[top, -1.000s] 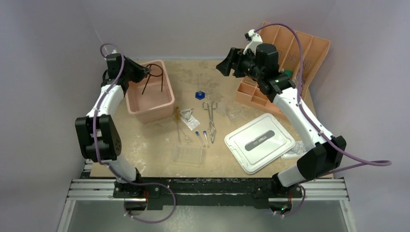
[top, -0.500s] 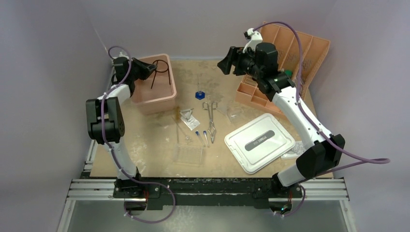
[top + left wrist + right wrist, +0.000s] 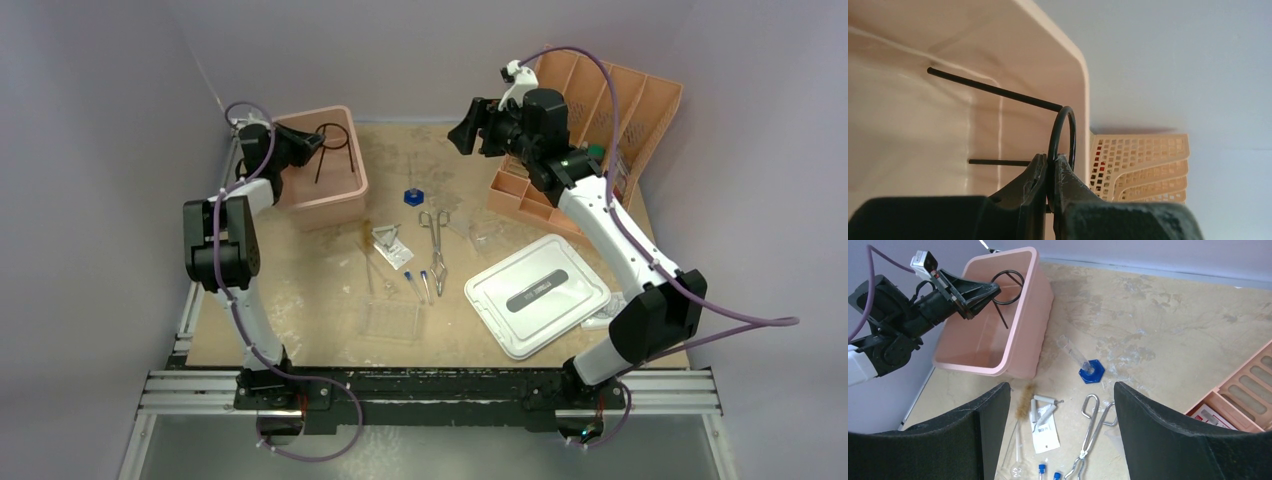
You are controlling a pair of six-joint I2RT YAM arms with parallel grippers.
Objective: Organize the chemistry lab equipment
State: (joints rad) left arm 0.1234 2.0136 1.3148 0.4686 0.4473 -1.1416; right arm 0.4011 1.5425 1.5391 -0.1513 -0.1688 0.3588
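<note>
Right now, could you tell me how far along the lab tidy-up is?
Barely started: only the black wire ring is visibly in the pink bin. In hand: the left pincer is shut on the black wire ring in that bin. Left: the forceps, blue-capped tubes, blue-based glass and clear tray lie on the table; the right pincer is open.

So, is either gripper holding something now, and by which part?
The left gripper clamps the black wire ring by its loop's rim, not the stem. The right gripper is open, empty.
</note>
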